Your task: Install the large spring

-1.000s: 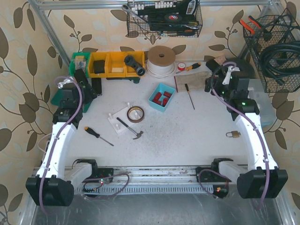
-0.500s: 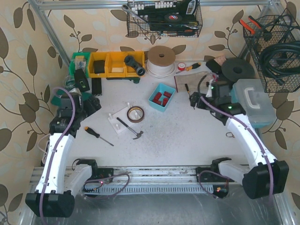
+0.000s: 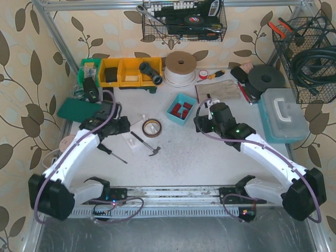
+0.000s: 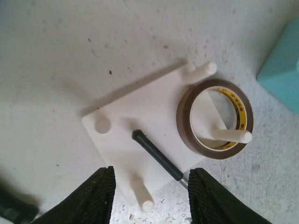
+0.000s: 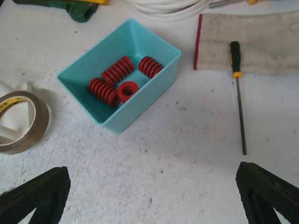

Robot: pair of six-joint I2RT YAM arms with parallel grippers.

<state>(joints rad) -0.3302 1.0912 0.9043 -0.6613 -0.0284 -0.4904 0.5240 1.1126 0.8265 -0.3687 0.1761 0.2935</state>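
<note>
Several red springs (image 5: pixel 112 79) lie in a teal bin (image 5: pixel 154 79), two of them longer and one standing on end. My right gripper (image 5: pixel 154 200) hovers just in front of the bin, open wide over bare table. In the top view it (image 3: pixel 201 124) sits right of the bin (image 3: pixel 173 116). A white peg board (image 4: pixel 140 112) holds upright pegs; a brown tape roll (image 4: pixel 215 119) rings one. My left gripper (image 4: pixel 149 196) hangs over the board's near edge, open, its fingers either side of a peg (image 4: pixel 140 191) without touching it.
A hammer with a black handle (image 4: pixel 156 156) lies across the peg board. A yellow-and-black screwdriver (image 5: pixel 237 88) and a beige cloth (image 5: pixel 252 28) lie right of the bin. An orange-handled screwdriver (image 3: pixel 107 151), a cable reel (image 3: pixel 180 67) and a pale toolbox (image 3: pixel 283 118) ring the work area.
Both arms have swung in from the table's sides to the middle. The left gripper now sits over the peg board with narrower jaws; the right one has come up beside the teal bin.
</note>
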